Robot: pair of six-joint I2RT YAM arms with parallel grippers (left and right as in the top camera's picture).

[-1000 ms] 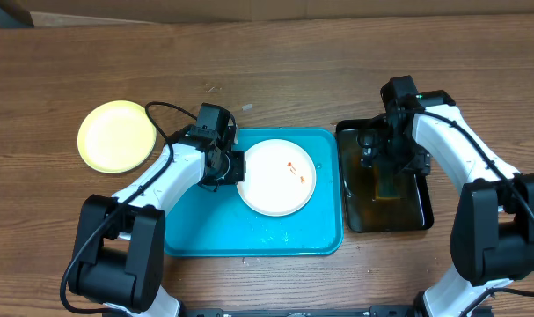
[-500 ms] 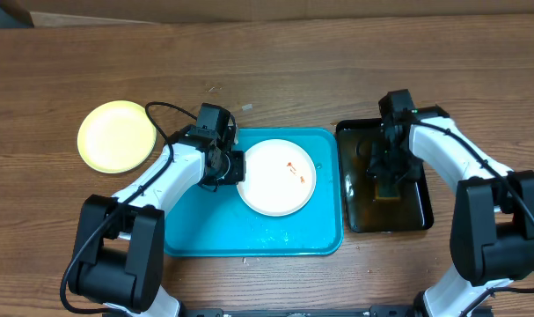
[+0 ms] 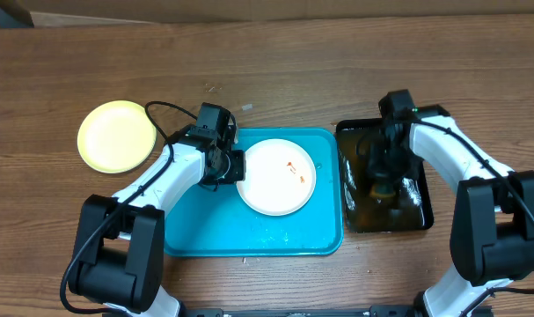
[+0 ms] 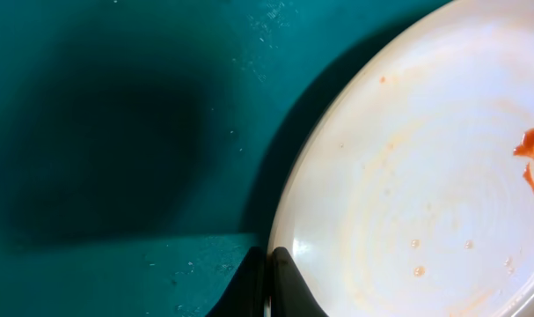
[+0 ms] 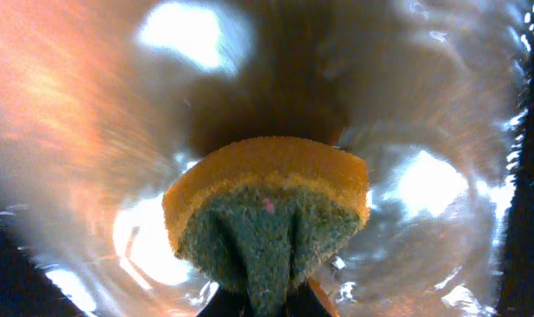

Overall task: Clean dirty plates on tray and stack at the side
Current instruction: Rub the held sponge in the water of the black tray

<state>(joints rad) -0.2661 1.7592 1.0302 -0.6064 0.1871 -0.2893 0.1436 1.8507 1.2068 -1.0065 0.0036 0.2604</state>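
Squarely on the right half of the teal tray (image 3: 205, 231) lies the white plate (image 3: 278, 179), face up, with orange-red smears (image 3: 295, 169) near its middle. The left wrist camera catches only part of that plate. Its right and lower portions run out of frame, and the faint droplets and pale orange ring on its face are plain to see. The left pincer (image 3: 235, 167) is clenched on the plate's left rim. In the wrist view only two dark fingertips (image 4: 284, 291) poke in at the bottom edge, pressed together astride the rim.

The yellow plate (image 3: 117, 135) rests on the worktop (image 3: 275, 70) left of the tray and apart from it, and a black cable (image 3: 165, 110) arcs past its right edge.

Just right of the tray sits the black tray (image 3: 416, 220) holding water (image 5: 425, 185), where glare and ripples blur its bottom. The right pincer (image 3: 383, 185) reaches down into it, grasping a sponge (image 5: 267, 198). The green scouring layer is creased where the tips squeeze it, below the yellow layer. Those tips barely show at the frame's bottom edge, and from overhead the arm hides most of the sponge.
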